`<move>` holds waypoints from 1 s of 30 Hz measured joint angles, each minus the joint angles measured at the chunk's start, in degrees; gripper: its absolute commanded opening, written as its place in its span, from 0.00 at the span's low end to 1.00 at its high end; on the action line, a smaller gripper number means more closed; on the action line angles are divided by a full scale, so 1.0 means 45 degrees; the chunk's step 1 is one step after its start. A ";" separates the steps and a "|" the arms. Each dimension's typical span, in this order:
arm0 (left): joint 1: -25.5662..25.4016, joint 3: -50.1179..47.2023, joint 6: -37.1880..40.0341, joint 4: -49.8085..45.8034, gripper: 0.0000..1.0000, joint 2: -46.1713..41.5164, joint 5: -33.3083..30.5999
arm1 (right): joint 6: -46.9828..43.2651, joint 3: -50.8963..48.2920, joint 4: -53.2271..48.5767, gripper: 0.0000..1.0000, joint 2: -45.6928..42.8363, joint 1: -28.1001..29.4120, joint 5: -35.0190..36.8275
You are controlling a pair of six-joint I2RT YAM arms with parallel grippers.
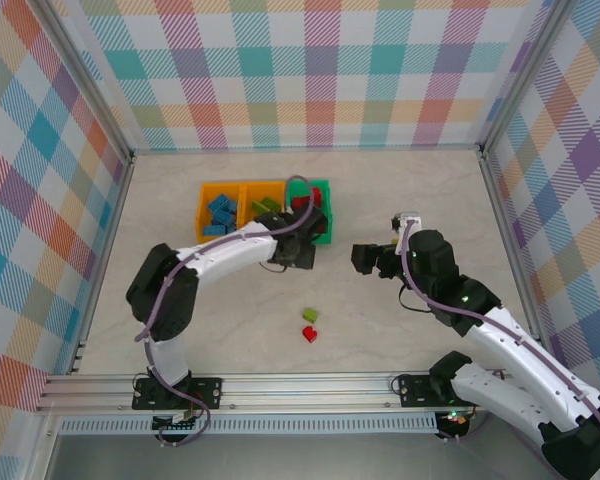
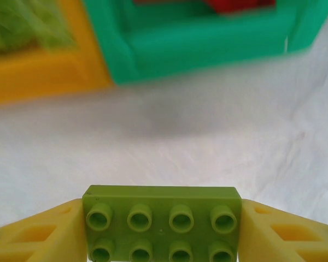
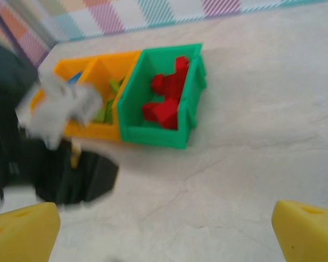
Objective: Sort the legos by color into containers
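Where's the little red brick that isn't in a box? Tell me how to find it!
Find the row of three bins on the table, then look toward the arms' bases. Two small bricks lie close together there. The red brick is the one nearer the bases, beside a lime green brick, and the only red one outside the bins.

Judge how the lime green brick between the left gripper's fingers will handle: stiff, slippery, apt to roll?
Probably stiff: the lime green brick shows straight edges between the yellow fingers. Its smooth flat sides might slip, yet sit squarely against them. Boxy, so unlikely to roll.
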 measured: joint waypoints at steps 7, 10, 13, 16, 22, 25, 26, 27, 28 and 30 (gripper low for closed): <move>0.2671 0.2132 0.0049 0.0403 0.63 0.0233 -0.0797 | -0.0971 0.0287 -0.1355 1.00 0.1608 0.0092 -0.3215; 0.3453 0.3342 0.0073 0.0500 0.64 0.1360 -0.0879 | -0.1049 0.0355 -0.1753 1.00 0.1962 0.0141 -0.3725; 0.3905 0.4405 0.0160 0.0525 0.70 0.2594 -0.0699 | -0.1059 0.0408 -0.1909 1.00 0.1982 0.0180 -0.3929; 0.4031 0.5017 0.0330 0.0476 0.79 0.3303 -0.0452 | -0.1054 0.0452 -0.1899 1.00 0.1982 0.0185 -0.3939; 0.4022 0.5882 0.0636 0.0238 0.88 0.3381 -0.0063 | -0.1044 0.0510 -0.1889 1.00 0.2307 0.0199 -0.4051; 0.4022 0.5639 0.0826 0.0311 0.87 0.2939 0.0180 | -0.1020 0.0515 -0.1904 1.00 0.2633 0.0287 -0.4007; 0.4022 0.5221 0.0884 0.0447 0.87 0.2531 0.0355 | -0.1020 0.0525 -0.1928 1.00 0.2730 0.0355 -0.3959; 0.4022 0.4765 0.0957 0.0573 0.86 0.2084 0.0515 | -0.1020 0.0573 -0.1991 0.99 0.2822 0.0427 -0.3900; 0.4007 0.4070 0.1103 0.0758 0.86 0.1355 0.0758 | -0.1025 0.0656 -0.2064 0.98 0.2958 0.0539 -0.3808; 0.3993 0.2705 0.1472 0.1073 0.86 -0.0311 0.1268 | -0.1025 0.0845 -0.2157 0.96 0.3274 0.0816 -0.3672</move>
